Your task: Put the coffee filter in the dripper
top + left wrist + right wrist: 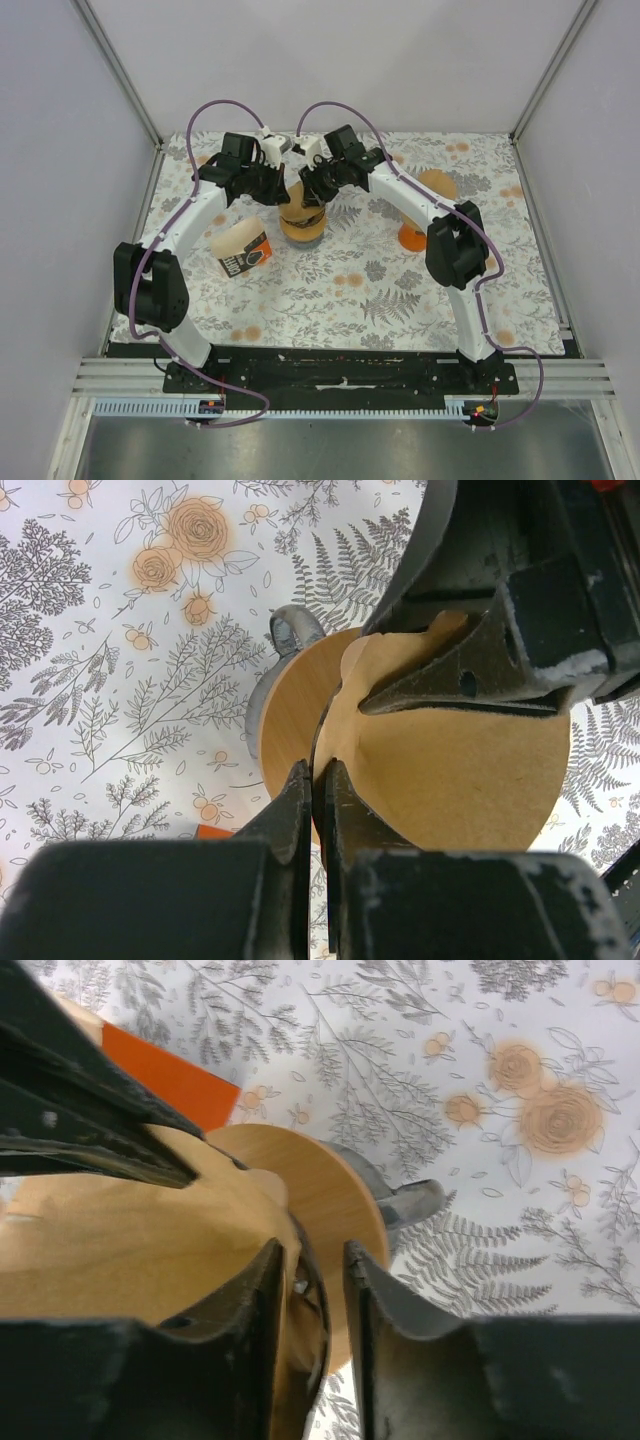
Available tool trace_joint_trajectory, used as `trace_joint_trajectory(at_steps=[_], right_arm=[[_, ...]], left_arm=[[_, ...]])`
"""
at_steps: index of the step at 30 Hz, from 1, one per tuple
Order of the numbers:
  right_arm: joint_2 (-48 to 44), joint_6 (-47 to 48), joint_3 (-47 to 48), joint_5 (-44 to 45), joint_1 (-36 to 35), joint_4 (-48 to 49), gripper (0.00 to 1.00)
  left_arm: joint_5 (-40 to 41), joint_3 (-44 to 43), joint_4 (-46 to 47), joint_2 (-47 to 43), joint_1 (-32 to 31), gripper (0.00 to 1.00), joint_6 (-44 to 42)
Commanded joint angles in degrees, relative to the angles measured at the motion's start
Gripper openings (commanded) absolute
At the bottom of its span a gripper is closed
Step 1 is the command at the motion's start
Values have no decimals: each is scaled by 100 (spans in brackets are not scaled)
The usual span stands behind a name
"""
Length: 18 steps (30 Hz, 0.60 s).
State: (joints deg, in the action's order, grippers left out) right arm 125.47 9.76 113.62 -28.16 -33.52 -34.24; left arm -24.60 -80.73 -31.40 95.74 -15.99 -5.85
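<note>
The brown paper coffee filter (297, 212) is spread open over the dripper (302, 232), which has a wooden collar (292, 712) and a grey handle (290, 630). My left gripper (315, 770) is shut on the filter's (460, 770) near edge, its fingertips pinched on the thin paper. My right gripper (313, 1250) is open and straddles the opposite edge. One of its fingers sits inside the filter (120, 1250), the other outside by the wooden collar (335, 1195). In the top view both grippers, left (278, 190) and right (312, 188), meet over the dripper.
A tan and orange pack of coffee (242, 250) lies on the floral cloth to the left of the dripper. An orange-based item (411, 236) and a tan disc (436, 183) sit to the right, by the right arm. Grey walls surround the table.
</note>
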Motion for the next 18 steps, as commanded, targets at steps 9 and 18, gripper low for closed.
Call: trace_joint_trajectory(at_steps=[9, 18], right_arm=[[-119, 219, -297, 171, 12, 339, 0], [-619, 35, -385, 250, 56, 339, 66]], left_arm=[[-19, -66, -305, 94, -80, 2, -285], [25, -66, -350, 93, -80, 2, -294]])
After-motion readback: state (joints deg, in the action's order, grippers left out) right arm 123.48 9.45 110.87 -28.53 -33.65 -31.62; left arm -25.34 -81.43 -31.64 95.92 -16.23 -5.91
